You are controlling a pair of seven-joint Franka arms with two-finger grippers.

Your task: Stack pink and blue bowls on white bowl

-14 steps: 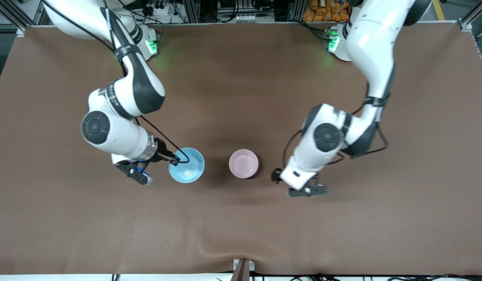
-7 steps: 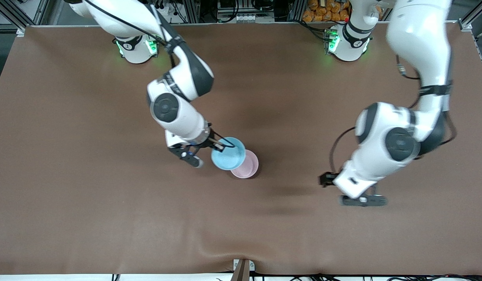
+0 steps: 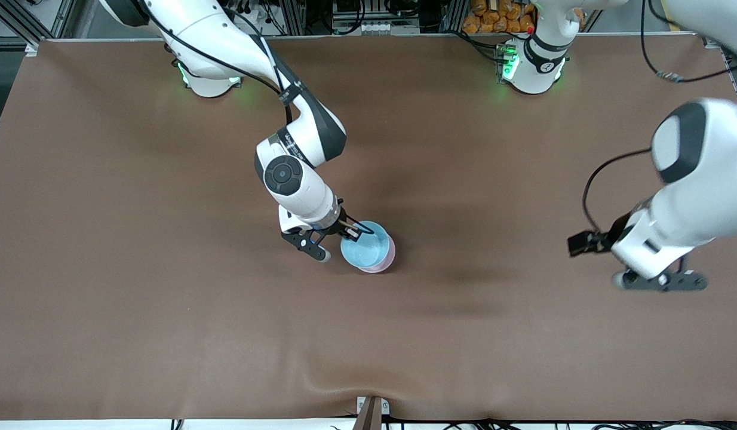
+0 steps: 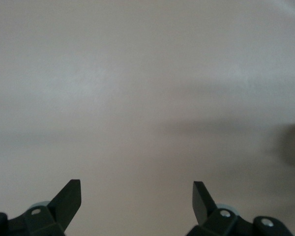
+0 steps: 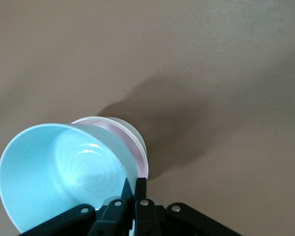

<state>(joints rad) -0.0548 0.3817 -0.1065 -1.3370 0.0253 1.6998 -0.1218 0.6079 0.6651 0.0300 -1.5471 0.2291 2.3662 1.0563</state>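
Observation:
My right gripper [image 3: 352,233] is shut on the rim of the sky-blue bowl [image 3: 365,248], one finger inside and one outside. It holds the bowl tilted over the pale pink bowl [image 3: 390,257], covering most of it. In the right wrist view the gripper [image 5: 135,184] pinches the blue bowl [image 5: 64,167]. There the pink bowl [image 5: 139,152] sits nested in the white bowl [image 5: 130,127]. The white bowl is hidden in the front view. My left gripper [image 3: 658,280] is open and empty over bare table toward the left arm's end. It also shows in the left wrist view [image 4: 136,189].
The brown table mat [image 3: 165,310] has a raised wrinkle [image 3: 321,382] near its front edge. The robot bases [image 3: 533,65] stand along the edge farthest from the front camera.
My right gripper has carried the blue bowl from the right arm's side of the pink bowl to over it. My left arm has swung away toward its end of the table.

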